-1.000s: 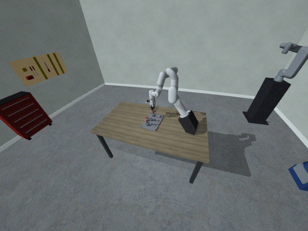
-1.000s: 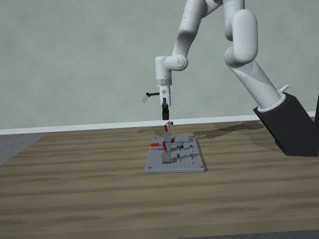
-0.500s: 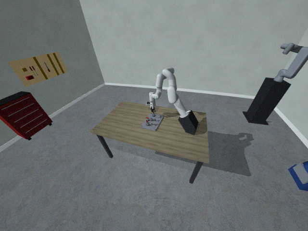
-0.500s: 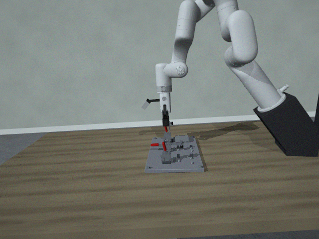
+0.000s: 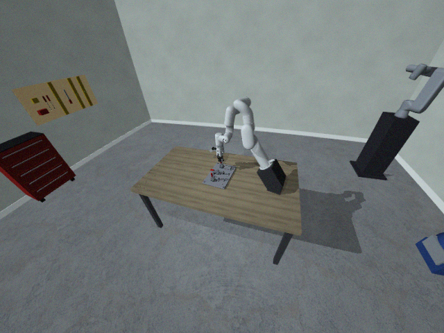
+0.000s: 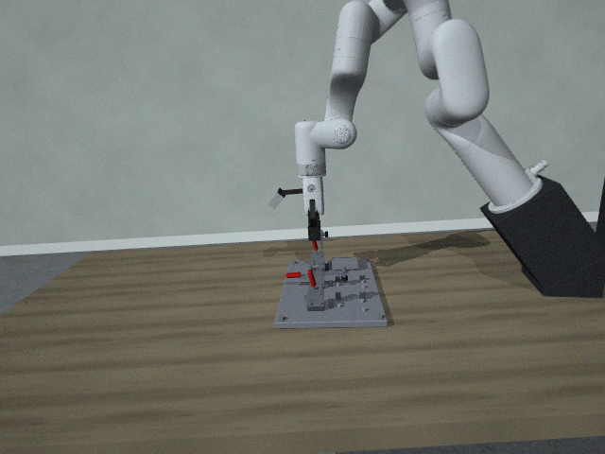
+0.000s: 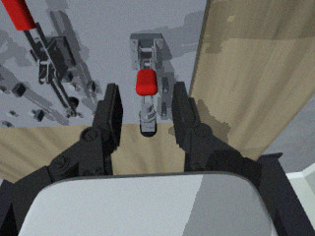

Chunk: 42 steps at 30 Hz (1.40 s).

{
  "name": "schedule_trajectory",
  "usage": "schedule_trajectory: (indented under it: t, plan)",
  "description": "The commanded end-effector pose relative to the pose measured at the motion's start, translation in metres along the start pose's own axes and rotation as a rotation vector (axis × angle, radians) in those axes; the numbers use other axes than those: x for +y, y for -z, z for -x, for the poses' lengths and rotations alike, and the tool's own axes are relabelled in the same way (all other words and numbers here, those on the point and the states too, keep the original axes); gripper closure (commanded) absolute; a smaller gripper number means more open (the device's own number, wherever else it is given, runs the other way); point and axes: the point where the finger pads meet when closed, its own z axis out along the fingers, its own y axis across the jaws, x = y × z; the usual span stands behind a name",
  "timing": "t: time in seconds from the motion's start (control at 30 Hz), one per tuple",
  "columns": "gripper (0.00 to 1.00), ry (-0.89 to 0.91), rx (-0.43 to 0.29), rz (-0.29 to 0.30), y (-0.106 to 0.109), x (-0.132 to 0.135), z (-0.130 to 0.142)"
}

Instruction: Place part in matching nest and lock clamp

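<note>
The grey fixture plate (image 6: 330, 298) lies on the wooden table, and shows small in the top view (image 5: 219, 176). A light grey block (image 6: 348, 266), seemingly the part, lies at the plate's far end. The far clamp's red handle (image 6: 313, 243) stands nearly upright there. My gripper (image 6: 314, 235) hangs straight down over it. In the wrist view my fingers stand half apart on either side of that red handle (image 7: 147, 82), with a gap on each side. Two more red handles (image 6: 311, 276) (image 6: 293, 274) lie lower on the plate's left side.
The arm's dark base (image 6: 552, 244) stands on the table to the right of the plate. A second clamp with a red handle (image 7: 20, 12) shows at the wrist view's top left. A red tool cabinet (image 5: 34, 164) and another arm on a pedestal (image 5: 385, 143) stand far off.
</note>
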Motion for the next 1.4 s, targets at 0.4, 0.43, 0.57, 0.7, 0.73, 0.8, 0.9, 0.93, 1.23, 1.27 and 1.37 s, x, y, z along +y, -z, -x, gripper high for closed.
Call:
schedule_trajectory:
  t: [0.4, 0.43, 0.57, 0.7, 0.73, 0.8, 0.9, 0.93, 1.23, 1.27, 1.37]
  plan:
    - [0.53, 0.000, 0.003, 0.000, 0.001, 0.000, -0.001]
    - [0.53, 0.000, 0.003, 0.000, 0.000, 0.000, -0.001]
    - [0.53, 0.000, 0.003, 0.000, -0.001, 0.000, -0.001]
    - [0.53, 0.000, 0.003, 0.000, -0.007, 0.000, -0.002]
    - [0.53, 0.000, 0.003, 0.000, -0.009, 0.000, -0.002]
    - [0.53, 0.000, 0.003, 0.000, -0.014, 0.000, -0.002]
    - [0.53, 0.000, 0.003, 0.000, -0.023, 0.000, -0.002]
    - [0.53, 0.000, 0.003, 0.000, -0.025, 0.000, -0.002]
    - [0.53, 0.000, 0.003, 0.000, -0.035, 0.000, -0.003]
    - [0.53, 0.000, 0.003, 0.000, -0.035, 0.000, -0.003]
    - [0.53, 0.000, 0.003, 0.000, -0.035, 0.000, -0.003]
